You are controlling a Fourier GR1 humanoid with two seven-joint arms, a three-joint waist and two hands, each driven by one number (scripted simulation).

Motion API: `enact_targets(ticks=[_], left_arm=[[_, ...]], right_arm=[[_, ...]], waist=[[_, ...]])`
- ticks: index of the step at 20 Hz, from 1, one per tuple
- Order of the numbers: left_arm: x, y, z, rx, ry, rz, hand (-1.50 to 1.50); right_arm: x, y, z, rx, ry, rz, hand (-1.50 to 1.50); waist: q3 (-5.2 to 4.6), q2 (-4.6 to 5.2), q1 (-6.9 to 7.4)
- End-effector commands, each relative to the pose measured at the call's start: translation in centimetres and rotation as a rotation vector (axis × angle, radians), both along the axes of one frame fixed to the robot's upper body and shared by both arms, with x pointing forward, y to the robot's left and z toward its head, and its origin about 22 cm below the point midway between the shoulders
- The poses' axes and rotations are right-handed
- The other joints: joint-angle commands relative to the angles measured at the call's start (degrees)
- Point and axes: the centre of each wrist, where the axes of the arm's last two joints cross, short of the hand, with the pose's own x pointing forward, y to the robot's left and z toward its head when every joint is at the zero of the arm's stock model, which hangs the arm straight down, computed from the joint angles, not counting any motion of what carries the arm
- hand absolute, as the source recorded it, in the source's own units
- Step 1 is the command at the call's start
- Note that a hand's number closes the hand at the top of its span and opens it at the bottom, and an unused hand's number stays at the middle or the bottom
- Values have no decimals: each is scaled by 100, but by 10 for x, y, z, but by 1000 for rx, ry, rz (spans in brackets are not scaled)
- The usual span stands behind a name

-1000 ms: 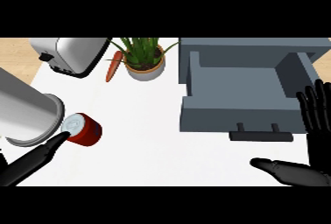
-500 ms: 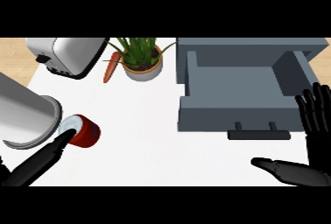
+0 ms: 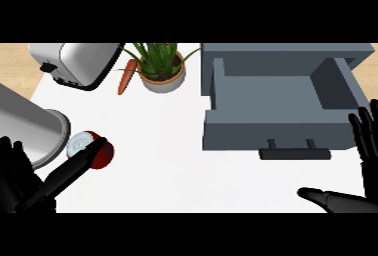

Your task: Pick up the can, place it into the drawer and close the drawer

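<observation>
Red can [image 3: 91, 149] near left on white counter [image 3: 170, 150], ungrasped | left hand [image 3: 44, 182] open, straight finger passing over can in view | grey drawer [image 3: 277, 107] far right, pulled open, nothing visible inside | right hand [image 3: 362, 165] open, moving outward at right edge | pick, place, close all remain

A single head view looks steeply down, fairly near, onto the white counter top [image 3: 177, 150], hands entering from its lower left corner and right edge.
</observation>
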Motion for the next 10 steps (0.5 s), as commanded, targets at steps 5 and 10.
enact_targets(ticks=[5, 10], left_arm=[[15, 3, -48, -38, 55, 26, -150], [7, -9, -66, -44, 90, 30, -150]], right_arm=[[0, -26, -1, -11, -15, -20, -150], [-18, -16, 9, -12, -28, -8, -150]], waist=[[-2, 1, -3], [0, -3, 2]])
